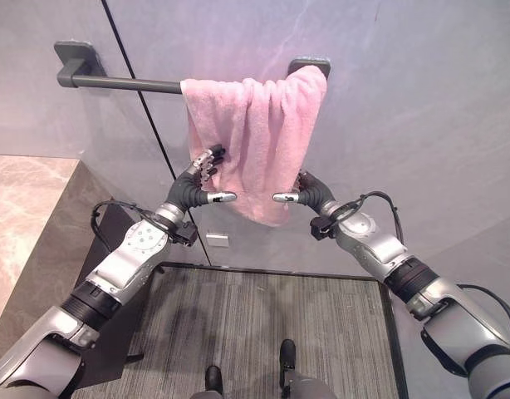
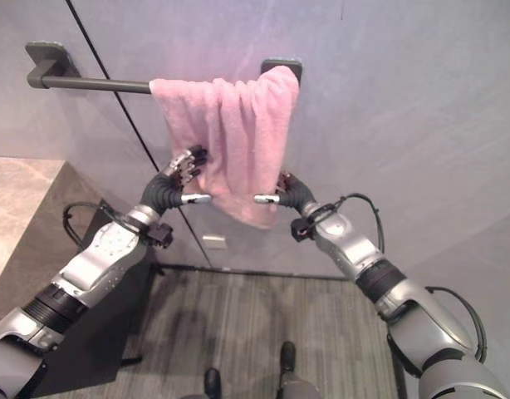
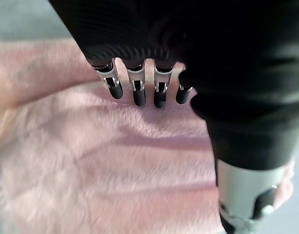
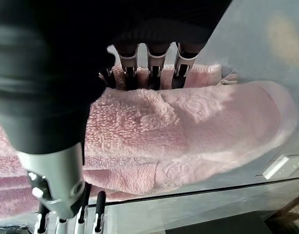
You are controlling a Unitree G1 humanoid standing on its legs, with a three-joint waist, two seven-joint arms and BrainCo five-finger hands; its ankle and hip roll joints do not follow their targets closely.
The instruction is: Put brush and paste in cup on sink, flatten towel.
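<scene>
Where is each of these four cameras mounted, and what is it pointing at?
Left eye view: on the head, facing the wall; towel bunched on the rail, both arms reaching in.
Right eye view: beside it, same scene slightly shifted; left hand and right hand flank the towel.
Left wrist view: on the left wrist, looking along its fingers at the towel.
Right wrist view: on the right wrist, fingers behind the towel.
All four share the towel.
</scene>
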